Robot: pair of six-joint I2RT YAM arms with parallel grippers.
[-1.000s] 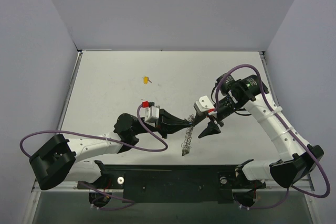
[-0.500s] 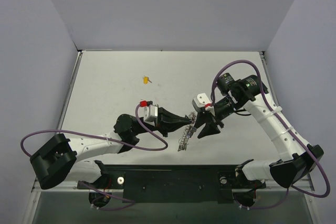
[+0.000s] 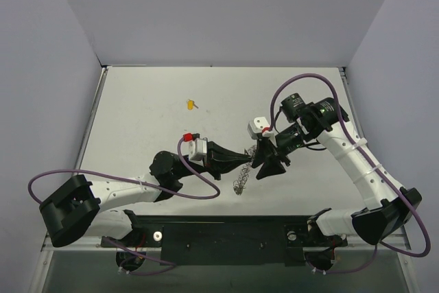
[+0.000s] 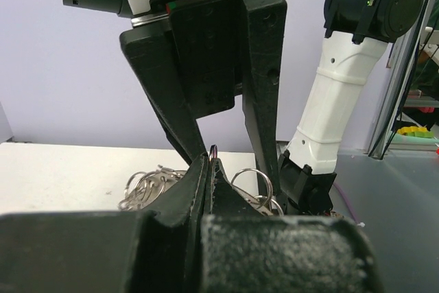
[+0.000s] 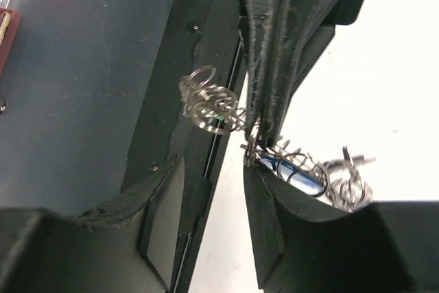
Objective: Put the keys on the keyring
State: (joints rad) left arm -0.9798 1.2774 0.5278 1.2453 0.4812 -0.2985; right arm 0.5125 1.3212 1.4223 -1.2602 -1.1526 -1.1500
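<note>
A yellow key (image 3: 190, 105) lies alone on the far part of the pale surface (image 3: 137, 128), well apart from both arms. Mid-surface, the left pincer (image 3: 247, 160) is pressed together on the keyring (image 3: 240, 182), whose silvery loops trail toward the near edge. The right pincer (image 3: 266, 165) stands with its fingers apart, close beside that tip, so the two crowd each other. A blue key (image 5: 291, 171) sits among the rings. A black rail (image 3: 226, 228) bounds the near edge. Lilac walls (image 3: 226, 12) close in the other sides, and there is room to move on the far half.
</note>
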